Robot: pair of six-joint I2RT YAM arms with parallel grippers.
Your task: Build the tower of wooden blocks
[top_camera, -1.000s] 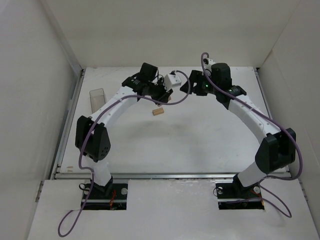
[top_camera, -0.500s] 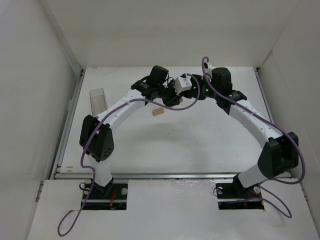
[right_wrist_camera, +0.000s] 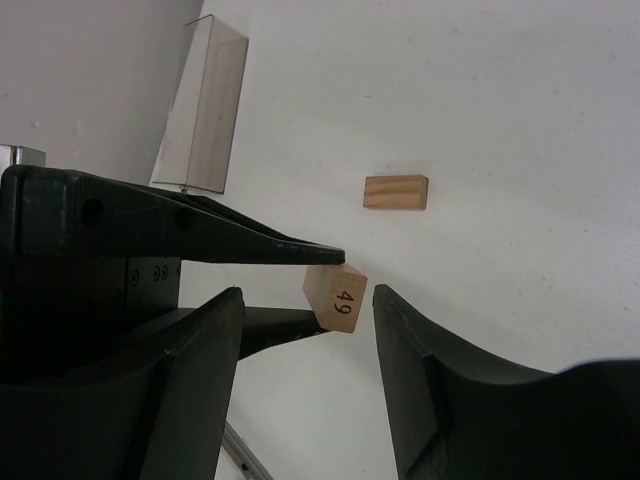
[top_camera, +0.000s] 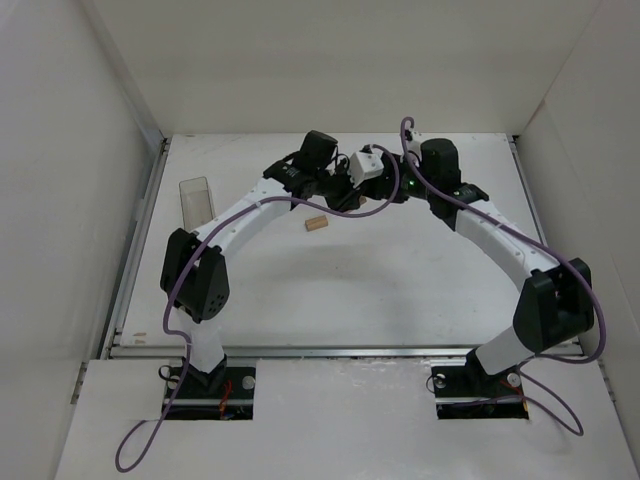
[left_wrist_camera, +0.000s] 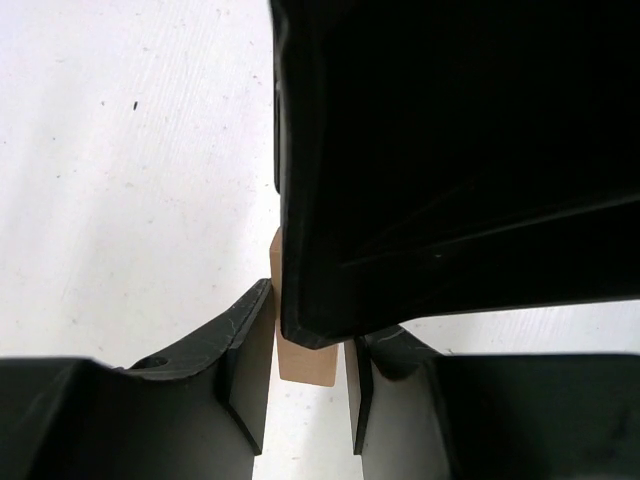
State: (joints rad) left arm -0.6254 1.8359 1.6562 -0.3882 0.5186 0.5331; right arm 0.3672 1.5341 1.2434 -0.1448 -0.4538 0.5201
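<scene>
- Now narrower than before, the right gripper (right_wrist_camera: 308, 300) is parted around the numbered block (right_wrist_camera: 336, 296), beyond the lying block (right_wrist_camera: 396, 191).
- That block is clamped by the left gripper (left_wrist_camera: 306, 352).

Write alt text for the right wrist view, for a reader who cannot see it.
The left gripper holds a wooden block marked 49 between the open fingers of the right gripper. Beyond, on the white table, are a second block and a clear container.
</scene>
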